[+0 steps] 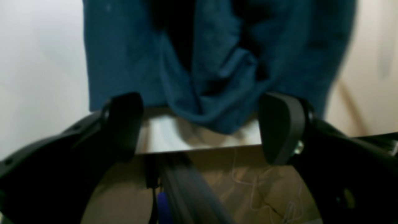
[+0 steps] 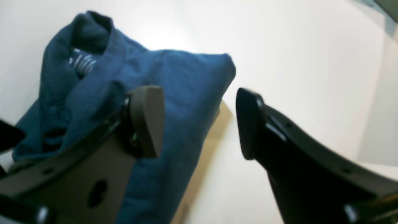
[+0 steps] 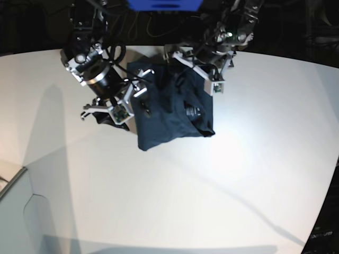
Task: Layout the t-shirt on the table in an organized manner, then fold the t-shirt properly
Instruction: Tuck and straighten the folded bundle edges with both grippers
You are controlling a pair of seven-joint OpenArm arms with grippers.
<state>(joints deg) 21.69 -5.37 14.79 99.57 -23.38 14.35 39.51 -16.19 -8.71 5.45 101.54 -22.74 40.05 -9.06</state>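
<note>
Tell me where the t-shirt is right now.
In the base view the t-shirt lies bunched at the far middle of the table, between the open left claw and right claw.

Left gripper: jaws spread wide, nothing between them.
T-shirt: dark blue, bunched in deep folds, a rounded fold drooping toward the near table edge.
Table: white, its near edge crossing between the fingers.

Base camera: high, looking down over the large white smooth table. Wrist cameras: close behind each arm's jaws. All share the crumpled dark navy-blue cloth t-shirt.
</note>
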